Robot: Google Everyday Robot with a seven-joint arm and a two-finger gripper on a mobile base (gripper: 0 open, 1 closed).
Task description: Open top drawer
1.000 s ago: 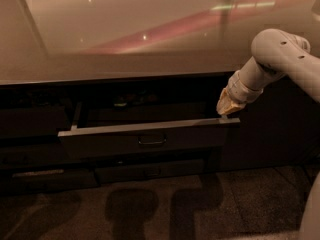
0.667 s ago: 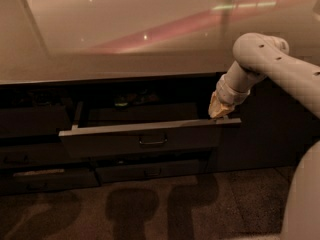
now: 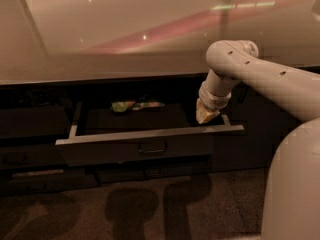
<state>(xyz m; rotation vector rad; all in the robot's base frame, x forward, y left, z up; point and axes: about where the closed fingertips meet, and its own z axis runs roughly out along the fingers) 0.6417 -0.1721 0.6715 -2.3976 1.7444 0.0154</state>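
Note:
The top drawer [image 3: 150, 134] stands pulled out from under the counter, its pale grey rim and sides showing around a dark inside. Its dark front carries a small central bar handle [image 3: 153, 148]. A green and pink packet [image 3: 136, 105] lies at the back of the drawer. My gripper [image 3: 206, 115] hangs from the white arm and points down into the drawer's right end, just behind the front rim.
A glossy pale countertop [image 3: 125, 34] runs above the drawer. Two shorter dark drawer fronts [image 3: 125, 173] sit below it, and a dark cabinet front [image 3: 250, 134] stands to the right. My white arm [image 3: 290, 184] fills the right side. The floor is brown carpet [image 3: 150, 209].
My gripper and arm have shifted left along the drawer's front rim and a little inward. The drawer stands open a little further than before.

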